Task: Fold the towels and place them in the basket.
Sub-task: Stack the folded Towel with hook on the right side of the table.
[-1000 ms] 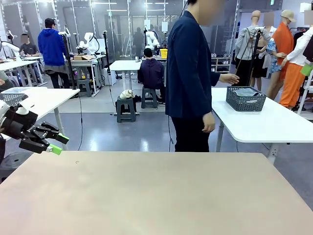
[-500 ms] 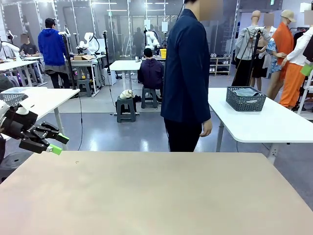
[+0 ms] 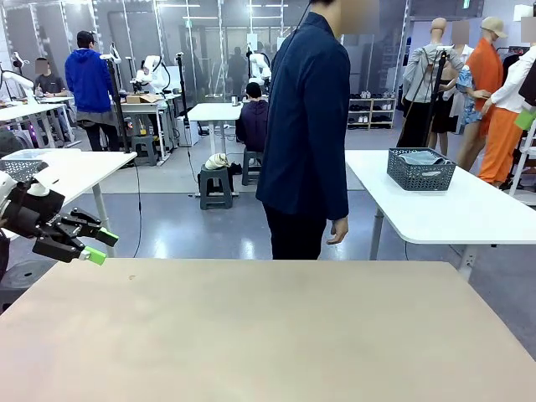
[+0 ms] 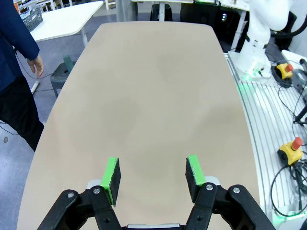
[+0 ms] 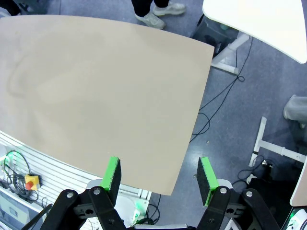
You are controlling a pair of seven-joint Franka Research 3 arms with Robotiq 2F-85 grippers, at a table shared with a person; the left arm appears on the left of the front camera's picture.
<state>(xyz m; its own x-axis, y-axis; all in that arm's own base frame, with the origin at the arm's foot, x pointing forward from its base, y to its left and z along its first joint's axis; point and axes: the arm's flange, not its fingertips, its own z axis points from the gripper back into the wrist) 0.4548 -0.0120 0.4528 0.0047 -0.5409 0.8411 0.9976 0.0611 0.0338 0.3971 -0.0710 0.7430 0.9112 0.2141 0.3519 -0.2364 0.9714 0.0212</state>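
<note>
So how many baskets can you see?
1. The dark grey rectangular mesh plastic basket sits on the white table to the right of the person, holding folded cloth; a second towel may be hidden inside.

Dark grey mesh basket [image 3: 420, 170] sits on the white table [image 3: 469, 209] at right, pale towels [image 3: 420, 157] folded inside it.

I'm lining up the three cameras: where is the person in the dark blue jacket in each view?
Front view: the person stands at the table's far edge, just right of centre, side-on.
Left wrist view: the sleeve and hand are at the upper left edge, beside the table.
Right wrist view: a pair of shoes at the top edge, by the table's edge, probably this person's.
Shared landmark: the tan table.
</note>
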